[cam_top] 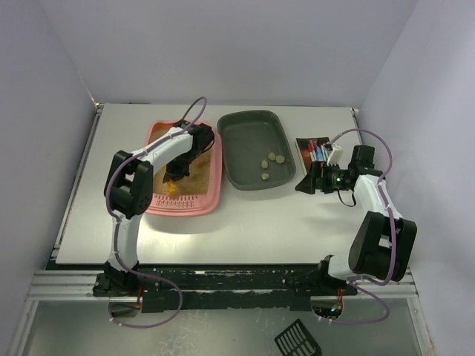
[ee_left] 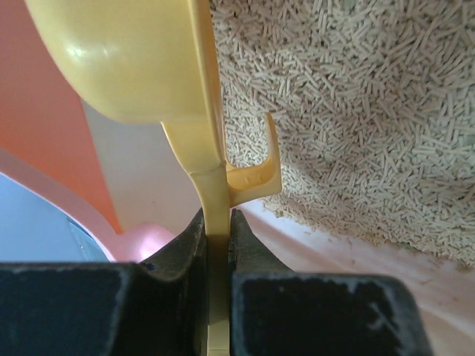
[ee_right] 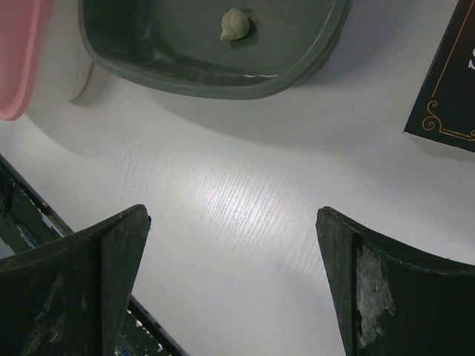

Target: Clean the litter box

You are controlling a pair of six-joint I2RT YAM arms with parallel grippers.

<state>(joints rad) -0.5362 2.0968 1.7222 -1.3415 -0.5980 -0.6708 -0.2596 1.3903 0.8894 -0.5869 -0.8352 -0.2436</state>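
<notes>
The pink litter box (cam_top: 178,205) with tan litter (ee_left: 356,111) lies at the left of the table. My left gripper (cam_top: 175,175) hangs over its litter, shut on the handle of a yellow scoop (ee_left: 133,59). In the left wrist view the handle runs between the jaws of the left gripper (ee_left: 217,226), and the scoop's bowl is above the box's pink wall (ee_left: 44,148). My right gripper (cam_top: 304,184) is open and empty, low over bare table right of the dark grey tray (cam_top: 237,133). In its own view the right gripper (ee_right: 234,215) has nothing between its fingers.
The dark grey tray (ee_right: 148,59) holds four greenish clumps (cam_top: 271,159); one clump (ee_right: 234,24) shows in the right wrist view. A dark printed box (cam_top: 315,150) lies by the right gripper and also shows in the right wrist view (ee_right: 445,81). The litter box's corner (ee_right: 18,59) is at the left there.
</notes>
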